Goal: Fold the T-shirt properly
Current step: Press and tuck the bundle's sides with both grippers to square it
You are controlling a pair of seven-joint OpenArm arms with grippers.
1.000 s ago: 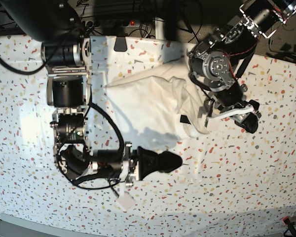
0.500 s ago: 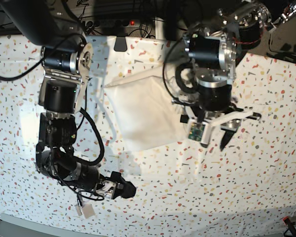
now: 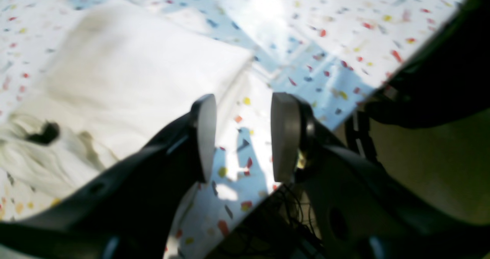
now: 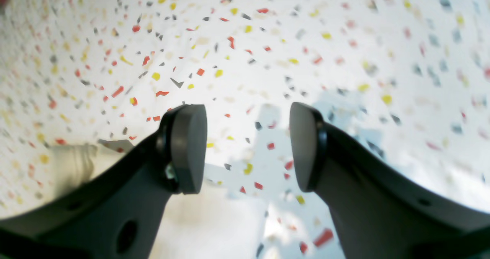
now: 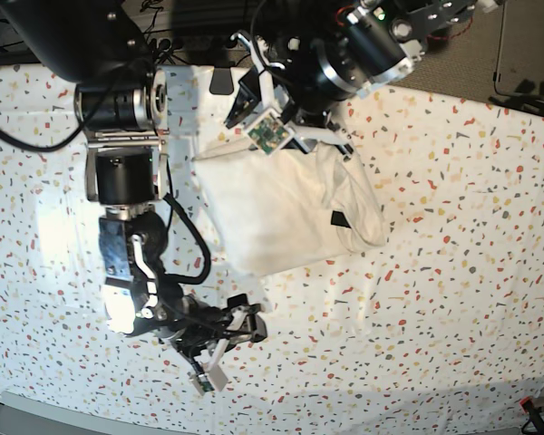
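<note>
I am holding both sets of fingers apart and empty; the T-shirt (image 5: pixel 286 208) is lying folded into a rough rectangle, one bunched edge probably needing tidying.

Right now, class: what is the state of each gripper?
Left gripper: open, holding nothing.
Right gripper: open, holding nothing.

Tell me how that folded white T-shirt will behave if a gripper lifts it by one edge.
The T-shirt will probably droop rather than hold its shape: its right side already lies bunched and wrinkled. The fold would likely fall open, since the layers only rest loosely on each other. It looks light for its size, and pushed across the tablecloth it may crumple instead of sliding whole.
</note>
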